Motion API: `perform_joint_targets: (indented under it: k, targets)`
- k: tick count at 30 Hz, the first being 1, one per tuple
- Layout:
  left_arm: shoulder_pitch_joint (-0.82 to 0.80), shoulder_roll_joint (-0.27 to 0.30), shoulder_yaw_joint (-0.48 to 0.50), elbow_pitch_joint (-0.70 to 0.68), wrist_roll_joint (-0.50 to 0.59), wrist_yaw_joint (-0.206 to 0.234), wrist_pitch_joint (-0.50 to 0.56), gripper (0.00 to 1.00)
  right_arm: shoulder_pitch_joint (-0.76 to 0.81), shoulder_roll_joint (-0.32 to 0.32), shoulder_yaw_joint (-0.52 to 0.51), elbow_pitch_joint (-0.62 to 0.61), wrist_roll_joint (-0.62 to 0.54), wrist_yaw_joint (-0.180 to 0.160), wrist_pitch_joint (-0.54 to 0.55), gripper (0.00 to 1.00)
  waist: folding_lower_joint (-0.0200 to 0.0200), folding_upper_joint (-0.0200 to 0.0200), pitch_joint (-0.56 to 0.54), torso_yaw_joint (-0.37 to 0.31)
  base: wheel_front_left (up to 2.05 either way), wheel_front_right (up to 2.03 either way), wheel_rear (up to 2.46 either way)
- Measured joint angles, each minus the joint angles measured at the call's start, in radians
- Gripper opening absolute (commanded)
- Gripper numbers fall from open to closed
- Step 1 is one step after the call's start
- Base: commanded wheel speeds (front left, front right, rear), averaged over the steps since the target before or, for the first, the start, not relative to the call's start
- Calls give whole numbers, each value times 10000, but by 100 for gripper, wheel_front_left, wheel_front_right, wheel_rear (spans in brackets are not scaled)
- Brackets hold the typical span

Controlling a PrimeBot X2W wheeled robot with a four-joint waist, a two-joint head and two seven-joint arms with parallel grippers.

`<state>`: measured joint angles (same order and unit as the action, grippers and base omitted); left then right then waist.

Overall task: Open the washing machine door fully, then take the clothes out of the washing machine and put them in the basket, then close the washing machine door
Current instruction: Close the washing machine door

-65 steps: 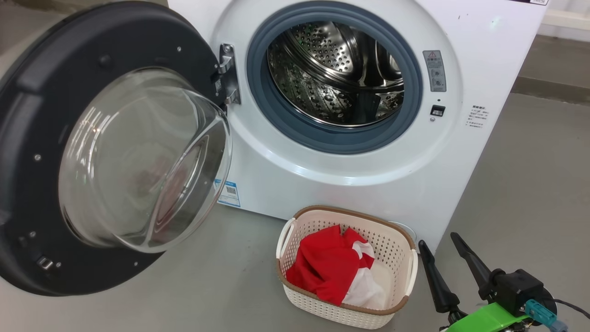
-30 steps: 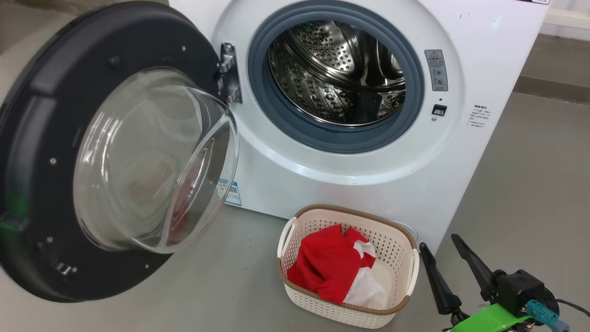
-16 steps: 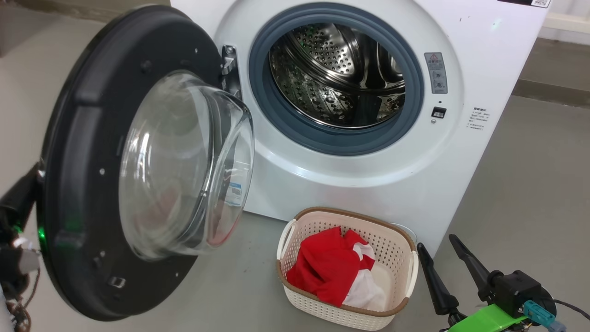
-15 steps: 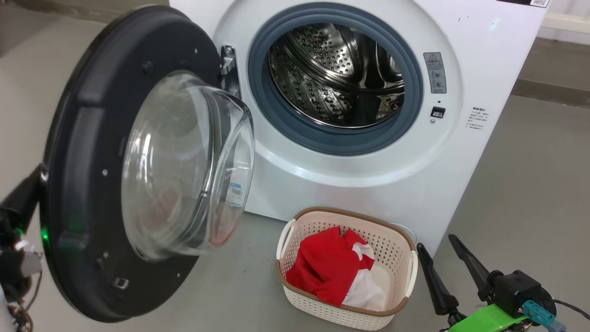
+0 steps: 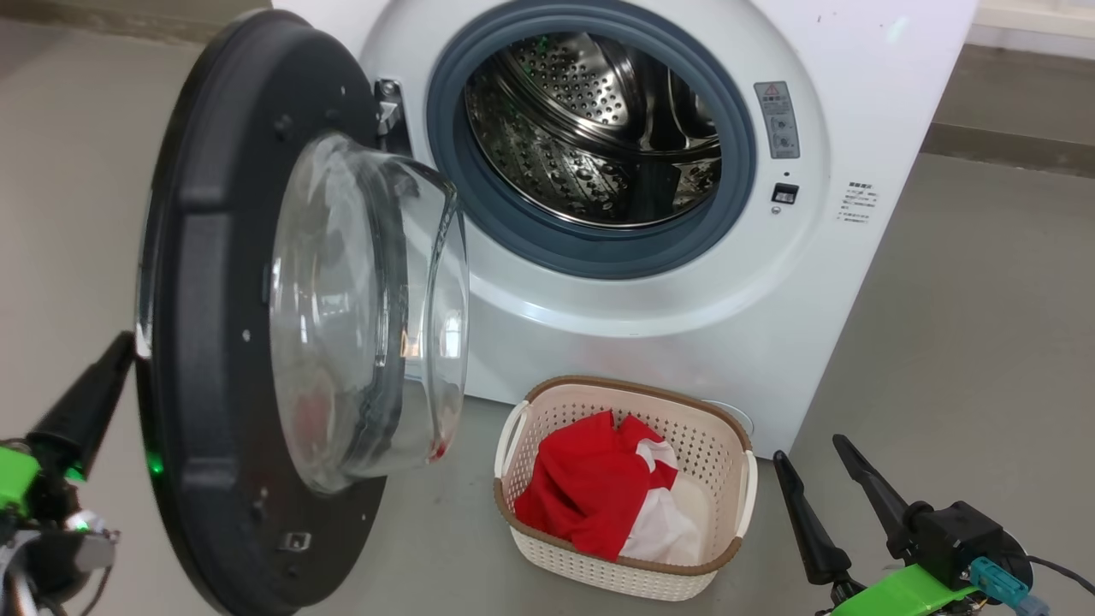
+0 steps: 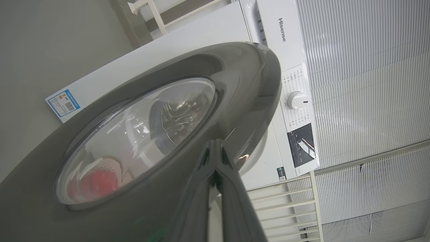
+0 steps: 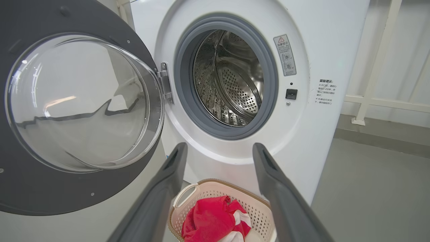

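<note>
Washing machine door (image 5: 222, 342), closing step: left pincer (image 6: 213, 144), fingers together, empty, against it; right pincer (image 5: 809, 449) spread wide, empty. Next: push until latched.

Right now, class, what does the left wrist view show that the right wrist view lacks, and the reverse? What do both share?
Left wrist view: control knob, Hisense name, shut left gripper at the outer rim of the washing machine door. Right wrist view: steel drum, door hinge, open right gripper. Both: that door, the washing machine, red clothes in the basket.
</note>
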<state>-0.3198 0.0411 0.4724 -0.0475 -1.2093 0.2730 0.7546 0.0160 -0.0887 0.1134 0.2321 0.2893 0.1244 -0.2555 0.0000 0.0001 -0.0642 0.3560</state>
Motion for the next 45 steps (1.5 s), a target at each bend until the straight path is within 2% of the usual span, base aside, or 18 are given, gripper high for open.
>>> perform_joint_targets:
  k: [16, 36, 39, 40, 41, 42, 45]
  targets:
    - [1977, -15, -2069, -1783, -2006, 535, -2063, 0, -4, 119, 10, 25, 0, 0, 2, 100, 1, 0, -54, -678, 0, 0, 0]
    - [2600, -8, -2702, -2151, -3058, 518, -2917, 0, -3, 146, 12, 23, 2, 0, 0, 100, 0, 0, -7, -1142, 0, 0, 0]
    - [2604, -8, -2688, -2169, -3058, 336, -3083, 0, -4, 148, 12, 25, 2, 0, 0, 100, 1, 0, 8, -1181, 0, 0, 0]
    - [2609, 2, -2663, -2217, -3016, 234, -3168, 24, -4, 150, 10, 25, 2, 0, 0, 100, 1, 0, 16, -1189, 0, 0, 0]
    - [2619, 10, -2629, -2270, -2943, 107, -3266, 70, -4, 151, 8, 23, 2, 0, 2, 100, 1, 0, 27, -1193, 0, 0, 0]
    - [2628, 8, -2579, -2284, -2901, -10, -3363, 100, -4, 153, 4, 25, 2, 0, 0, 100, 0, 0, 37, -1192, 0, 0, 0]
    - [2678, 136, -2520, -2265, -2495, -525, -3647, 100, -4, 161, -13, 27, 2, -2, 0, 100, 1, 0, 61, -1187, 0, 0, 0]
